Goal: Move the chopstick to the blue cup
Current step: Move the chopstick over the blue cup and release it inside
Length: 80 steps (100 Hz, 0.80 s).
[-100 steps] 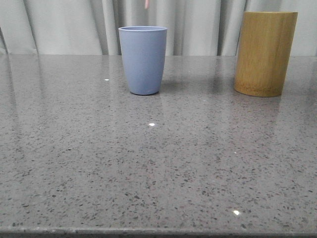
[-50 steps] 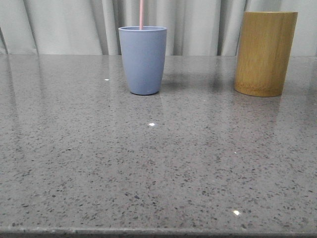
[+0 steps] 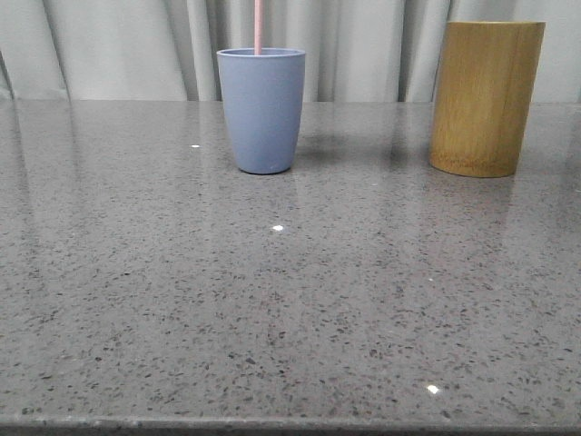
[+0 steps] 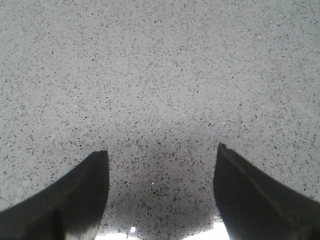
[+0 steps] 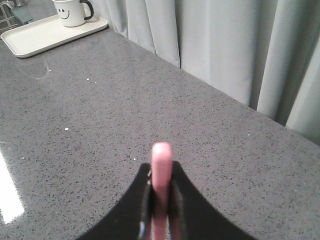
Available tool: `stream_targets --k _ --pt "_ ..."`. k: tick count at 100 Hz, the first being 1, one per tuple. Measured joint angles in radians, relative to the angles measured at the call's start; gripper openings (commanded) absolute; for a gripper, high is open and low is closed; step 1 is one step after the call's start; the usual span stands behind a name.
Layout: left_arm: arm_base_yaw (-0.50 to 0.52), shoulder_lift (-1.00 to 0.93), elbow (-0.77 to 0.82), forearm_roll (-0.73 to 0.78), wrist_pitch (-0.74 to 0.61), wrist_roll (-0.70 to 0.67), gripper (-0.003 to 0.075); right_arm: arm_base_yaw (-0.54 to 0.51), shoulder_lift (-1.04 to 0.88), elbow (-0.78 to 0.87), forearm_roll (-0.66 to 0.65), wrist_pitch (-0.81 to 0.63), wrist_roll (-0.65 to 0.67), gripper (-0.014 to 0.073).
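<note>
Chopstick over the blue cup, my right tool clamped on it

Desk (image 3: 290, 300) is bare speckled grey; the bamboo holder (image 3: 487, 95) stands well apart from the blue cup (image 3: 261, 109). My left tool (image 4: 160, 200) hangs with fingers apart over bare desk. My right tool (image 5: 161, 200) pinches the chopstick (image 3: 259, 25), which stands upright with its lower end inside the cup's mouth. Letting go high could make it bounce out or tip the cup. No readable writing; a distant mug (image 5: 73, 11) bears a smiley.
</note>
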Motion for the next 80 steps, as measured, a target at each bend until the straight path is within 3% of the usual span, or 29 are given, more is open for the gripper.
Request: stream_targets --k 19,80 --pt "0.000 0.000 0.000 0.000 0.000 0.000 0.0442 0.000 0.000 0.000 0.000 0.006 0.000 0.0225" --pt "0.000 0.000 0.000 0.000 0.000 0.000 0.0441 0.000 -0.045 0.000 0.000 -0.011 0.000 0.0272"
